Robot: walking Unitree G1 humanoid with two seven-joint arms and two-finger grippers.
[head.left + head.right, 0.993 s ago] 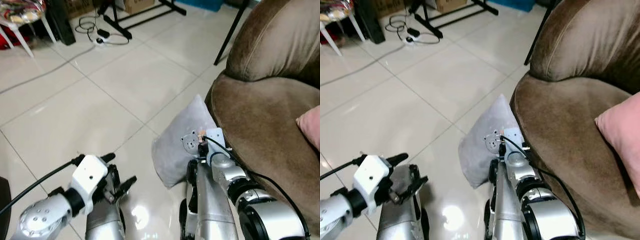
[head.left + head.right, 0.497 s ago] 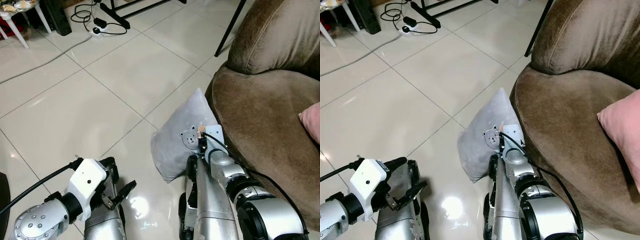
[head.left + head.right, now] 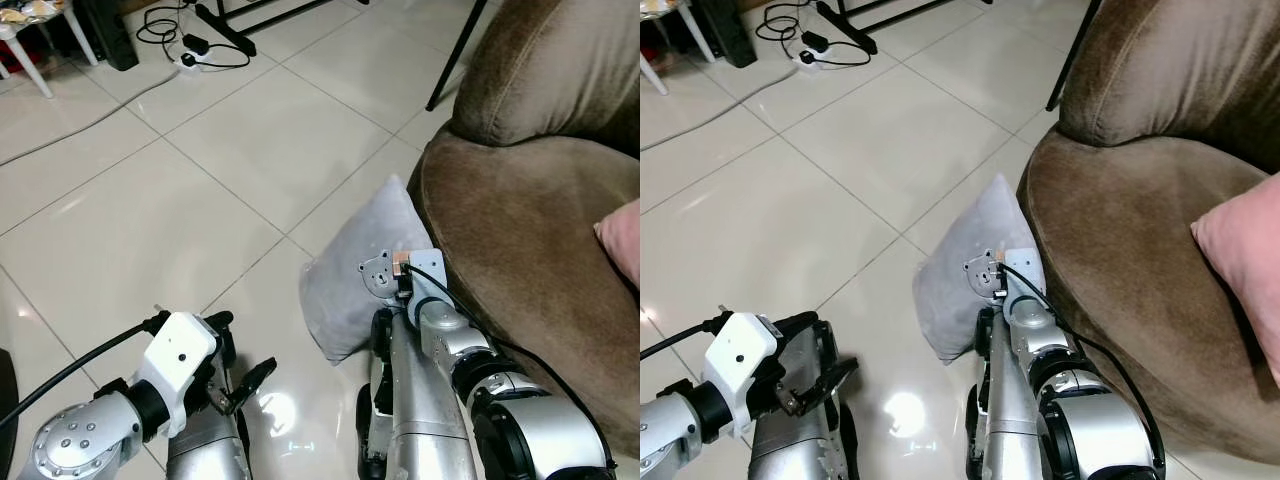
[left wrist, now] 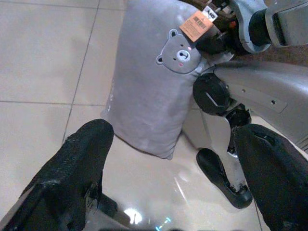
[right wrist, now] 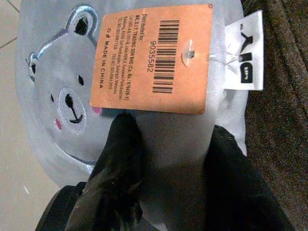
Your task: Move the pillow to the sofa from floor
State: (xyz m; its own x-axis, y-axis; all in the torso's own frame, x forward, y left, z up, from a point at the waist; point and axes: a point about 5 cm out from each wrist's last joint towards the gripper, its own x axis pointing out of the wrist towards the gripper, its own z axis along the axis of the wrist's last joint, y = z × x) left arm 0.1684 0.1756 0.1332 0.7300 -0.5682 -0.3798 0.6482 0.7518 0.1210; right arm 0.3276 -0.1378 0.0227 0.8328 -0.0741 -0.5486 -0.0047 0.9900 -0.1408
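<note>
1. Brown sofa (image 3: 520,230) at right, seat bulging out over the floor; a risk here of the lifted load catching on that rounded front edge and being dragged loose rather than clearing onto the seat. Pink cushion (image 3: 1240,250) far right on the seat, well apart from the work.
2. Grey pillow (image 3: 355,275) standing on edge on the tiled floor (image 3: 180,200), leaning against the sofa front. Soft and floppy by the look, so likely to sag or fold when raised.
3. Right gripper (image 5: 168,159) closed on the pillow's edge, fingers pinching the fabric between them. Shallow bite on smooth cloth could slip out mid-lift.
4. Left gripper (image 4: 168,168) held above the floor at near left, fingers spread wide, holding nothing, aimed toward the pillow.
5. Orange tag (image 5: 151,57) dangling by the bear patch; could catch and tear away.
</note>
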